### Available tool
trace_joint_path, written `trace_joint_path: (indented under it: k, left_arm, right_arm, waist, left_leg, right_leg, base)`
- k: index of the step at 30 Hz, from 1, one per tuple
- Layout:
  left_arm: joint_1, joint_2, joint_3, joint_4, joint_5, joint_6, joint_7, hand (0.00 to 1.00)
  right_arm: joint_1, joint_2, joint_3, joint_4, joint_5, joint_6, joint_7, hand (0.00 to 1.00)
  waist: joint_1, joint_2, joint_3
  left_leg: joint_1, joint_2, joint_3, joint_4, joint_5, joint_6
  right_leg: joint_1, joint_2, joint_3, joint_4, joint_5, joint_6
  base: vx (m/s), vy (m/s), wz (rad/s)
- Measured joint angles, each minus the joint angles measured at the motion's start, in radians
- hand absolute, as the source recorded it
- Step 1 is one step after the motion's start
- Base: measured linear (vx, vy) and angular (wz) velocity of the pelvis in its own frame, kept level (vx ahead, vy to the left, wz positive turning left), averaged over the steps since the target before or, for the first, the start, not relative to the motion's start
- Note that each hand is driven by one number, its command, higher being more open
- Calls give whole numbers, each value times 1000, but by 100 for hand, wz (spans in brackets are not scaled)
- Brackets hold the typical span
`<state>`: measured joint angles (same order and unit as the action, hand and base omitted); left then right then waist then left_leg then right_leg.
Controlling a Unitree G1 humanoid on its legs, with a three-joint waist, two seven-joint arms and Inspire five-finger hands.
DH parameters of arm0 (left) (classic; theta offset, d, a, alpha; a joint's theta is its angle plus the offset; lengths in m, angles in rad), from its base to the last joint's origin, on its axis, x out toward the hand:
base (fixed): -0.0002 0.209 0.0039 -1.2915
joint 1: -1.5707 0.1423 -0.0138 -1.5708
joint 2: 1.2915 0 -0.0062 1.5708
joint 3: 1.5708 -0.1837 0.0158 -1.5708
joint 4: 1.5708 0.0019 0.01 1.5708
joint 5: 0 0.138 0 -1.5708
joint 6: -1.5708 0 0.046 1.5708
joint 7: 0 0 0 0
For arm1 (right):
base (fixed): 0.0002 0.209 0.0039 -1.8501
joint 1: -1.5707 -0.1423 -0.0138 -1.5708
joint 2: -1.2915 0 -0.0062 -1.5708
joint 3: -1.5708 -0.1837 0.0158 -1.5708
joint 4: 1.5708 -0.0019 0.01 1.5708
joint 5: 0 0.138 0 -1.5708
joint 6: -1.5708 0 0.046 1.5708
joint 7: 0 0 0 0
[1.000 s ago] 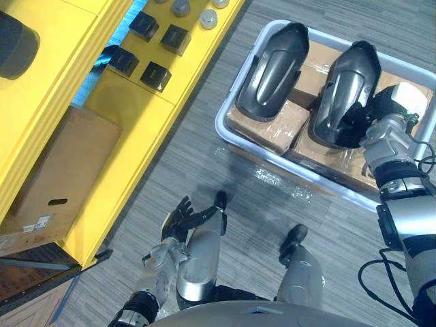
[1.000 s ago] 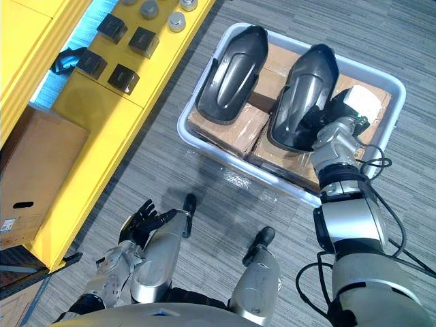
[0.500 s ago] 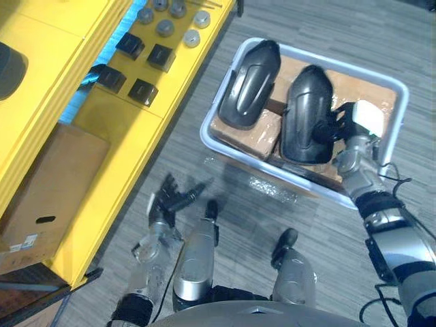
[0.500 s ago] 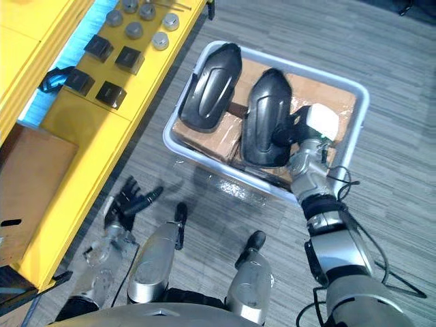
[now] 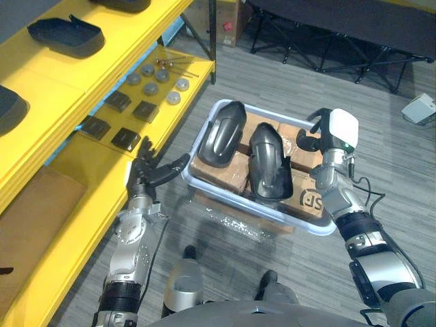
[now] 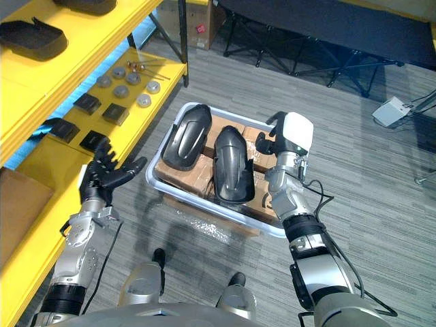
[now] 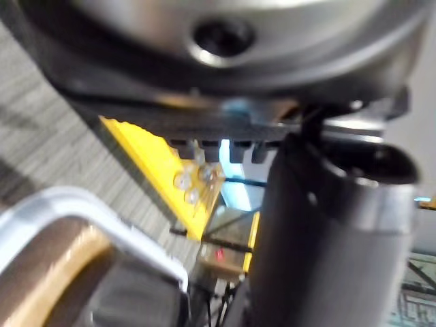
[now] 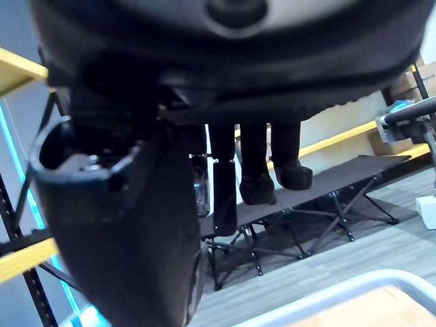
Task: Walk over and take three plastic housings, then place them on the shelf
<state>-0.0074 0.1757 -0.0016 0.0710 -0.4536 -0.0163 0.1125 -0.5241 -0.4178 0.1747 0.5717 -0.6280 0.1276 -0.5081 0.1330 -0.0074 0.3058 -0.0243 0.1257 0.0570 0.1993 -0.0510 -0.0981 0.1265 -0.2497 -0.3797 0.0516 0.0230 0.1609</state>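
Note:
Two dark plastic housings, the left one [image 5: 221, 133] and the right one [image 5: 267, 162], lie side by side on cardboard boxes [image 5: 310, 199] in a white tray [image 5: 204, 187] on the floor. My left hand [image 5: 144, 174] hovers just left of the tray's rim, open with fingers spread and holding nothing. My right hand [image 5: 315, 139] hangs over the tray's right part, beside the right housing and apart from it, with relaxed fingers [image 8: 255, 163]. More dark housings [image 5: 66, 35] rest on the yellow shelf's [image 5: 41, 82] upper level.
Black square parts [image 5: 128, 138] and grey discs [image 5: 165, 75] lie on the lower yellow shelf. A cardboard box [image 5: 34, 211] sits below. Plastic wrap [image 5: 228, 221] lies before the tray. A dark folding cot [image 5: 327, 41] and a white device [image 5: 422, 107] stand beyond.
The camera has pulled back and the view widened. My right hand has come off the right housing and risen. My left hand has lifted up to the tray's left rim.

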Motion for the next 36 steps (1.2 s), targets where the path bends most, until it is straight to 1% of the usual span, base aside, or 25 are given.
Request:
trace_joint_path:
  k: [2, 4, 5, 6, 7, 8, 10, 11, 13, 14, 15, 17, 18, 20, 23, 25, 27, 28, 30, 31, 32, 36]
  left_arm:
    - [-28, 0, -41, 20, -50, 36, -27, 100]
    - [-71, 0, -84, 71, -57, 67, -33, 100]
    - [-80, -1, -94, 100, -53, 81, -32, 100]
    - [-84, 0, -98, 113, -52, 86, -30, 100]
    - [-85, 0, -102, 133, -52, 88, -29, 100]
    - [-87, 0, -103, 147, -53, 90, -28, 100]
    - [-97, 0, -103, 161, -53, 90, -24, 100]
    - [-111, -1, -106, 163, -52, 87, -13, 100]
    - [-131, -1, -116, 163, -47, 68, -7, 100]
    - [-137, -2, -121, 163, -46, 59, -5, 100]
    - [-150, -5, -130, 162, -46, 24, -6, 100]
    - [-151, -9, -134, 158, -46, 0, -6, 100]
    - [-151, -12, -140, 154, -46, -23, -5, 100]
    - [-153, -22, -142, 150, -47, -55, -5, 100]
    - [-151, -24, -149, 101, -49, -77, -3, 100]
    - [-152, -24, -150, 69, -51, -89, -1, 100]
    - [-158, -23, -159, 7, -55, -110, 1, 100]
    - [-161, -23, -164, -6, -55, -115, 0, 100]
    - [-183, -22, -188, -27, -55, -118, -2, 100]
    - [-189, -22, -193, -33, -55, -118, -2, 100]
    - [-195, -22, -200, -41, -56, -118, -3, 100]
    - [-194, -19, -218, -43, -58, -118, -6, 100]
  right_arm:
    - [0, 10, 0, -7, -34, -9, -4, 0]
    - [-2, 19, 5, -32, -35, -16, -4, 0]
    - [-2, 32, 9, -35, -33, -22, 2, 100]
    - [-2, 35, 14, -35, -33, -23, 9, 100]
    - [-2, 36, 23, -35, -24, -21, 42, 100]
    - [-2, 36, 26, -35, 29, -9, 80, 100]
    - [-1, 42, 26, -26, 156, 13, 111, 100]
    - [0, 54, 18, -9, 289, 21, 121, 100]
    - [20, 108, -14, 38, 424, 22, 121, 100]
    - [32, 125, -17, 47, 447, 22, 115, 100]
    - [74, 176, -19, 62, 495, 20, 92, 100]
    - [99, 205, -19, 63, 528, 20, 79, 100]
    - [112, 225, -20, 68, 560, 20, 67, 100]
    - [113, 238, -31, 83, 595, 11, 55, 100]
    - [108, 238, -73, 92, 616, -11, 35, 100]
    - [89, 239, -90, 105, 640, -13, 24, 100]
    - [31, 238, -110, 132, 642, -16, -5, 100]
    - [18, 238, -115, 132, 642, -16, -14, 100]
    - [-33, 233, -128, 144, 643, -17, -48, 100]
    - [-59, 233, -128, 153, 642, -17, -66, 100]
    - [-102, 232, -129, 158, 639, -26, -99, 100]
    - [-157, 217, -146, 157, 632, -47, -156, 100]
  waist:
    - [-2, -2, -22]
    - [-3, -3, -25]
    - [-8, -6, -38]
    - [-14, -8, -42]
    - [-25, -13, -53]
    - [-28, -15, -55]
    - [-29, -16, -57]
    - [-30, -16, -57]
    - [-31, -14, -58]
    - [-30, -14, -58]
    - [-29, -14, -59]
    - [-30, -13, -59]
    - [-30, -12, -59]
    - [-29, -10, -60]
    - [-24, -2, -57]
    - [-23, 5, -53]
    - [-24, 24, -35]
    - [-23, 29, -30]
    - [-19, 47, -7]
    - [-19, 51, 5]
    - [-19, 56, 37]
    - [-21, 58, 61]
  left_leg:
    - [3, 5, 11, -12, 0, 0]
    - [15, 11, 27, -17, 0, -1]
    - [16, 14, 36, -20, 0, -2]
    - [17, 15, 38, -21, 1, -3]
    - [18, 17, 43, -23, 3, -6]
    - [28, 20, 49, -29, 5, -9]
    - [34, 24, 55, -29, 6, -11]
    - [34, 25, 54, -30, 8, -13]
    - [34, 25, 53, -30, 10, -13]
    - [34, 25, 53, -29, 11, -13]
    - [32, 25, 53, -29, 11, -13]
    - [31, 25, 52, -28, 11, -13]
    - [28, 24, 52, -28, 11, -13]
    - [9, 23, 50, -20, 10, -13]
    - [-25, 21, 46, -1, 11, -12]
    - [-40, 20, 44, 13, 8, -9]
    - [-68, 19, 41, 30, 7, -7]
    - [-78, 19, 40, 34, 7, -7]
    - [-102, 20, 35, 45, 7, -6]
    - [-110, 20, 35, 45, 8, -6]
    - [-111, 20, 35, 45, 11, -5]
    - [-131, 20, 37, 52, 13, -2]
  right_leg:
    - [-4, 10, 8, -17, 16, -6]
    - [-1, 19, 25, -33, 31, -13]
    - [-4, 24, 33, -44, 40, -14]
    - [-3, 25, 35, -48, 44, -15]
    - [-4, 28, 40, -56, 50, -18]
    - [-3, 31, 48, -57, 54, -20]
    - [-3, 34, 56, -57, 55, -21]
    - [-4, 35, 56, -56, 56, -23]
    - [-3, 36, 57, -55, 57, -23]
    - [-3, 36, 57, -54, 57, -23]
    - [-4, 35, 56, -54, 57, -23]
    - [-5, 35, 56, -54, 57, -23]
    - [-7, 34, 57, -53, 57, -23]
    - [-24, 33, 57, -48, 57, -23]
    - [-57, 28, 59, -30, 57, -23]
    - [-69, 25, 60, -19, 57, -23]
    - [-100, 21, 64, 0, 57, -23]
    - [-109, 21, 64, 3, 57, -23]
    - [-131, 20, 64, 12, 60, -26]
    - [-144, 19, 66, 20, 60, -27]
    - [-149, 19, 69, 26, 61, -28]
    - [-176, 16, 76, 40, 60, -29]
  base:
    - [-49, 7, -20]
    - [-87, 8, -29]
    - [-107, 1, -26]
    - [-90, -1, -19]
    - [-63, 0, -16]
    - [-51, 1, -19]
    - [-48, -4, -11]
    - [-52, -8, -2]
    - [-25, -4, 0]
    - [0, 0, 0]
    - [0, 0, 0]
    - [0, 0, 0]
    - [0, 0, 0]
    - [0, 0, 0]
    - [0, 0, 0]
    - [-45, 17, 1]
    - [-95, 21, -1]
    - [-106, 11, 2]
    - [-105, 4, 1]
    - [-108, -3, -3]
    - [-86, -8, -3]
    - [-14, -4, -3]
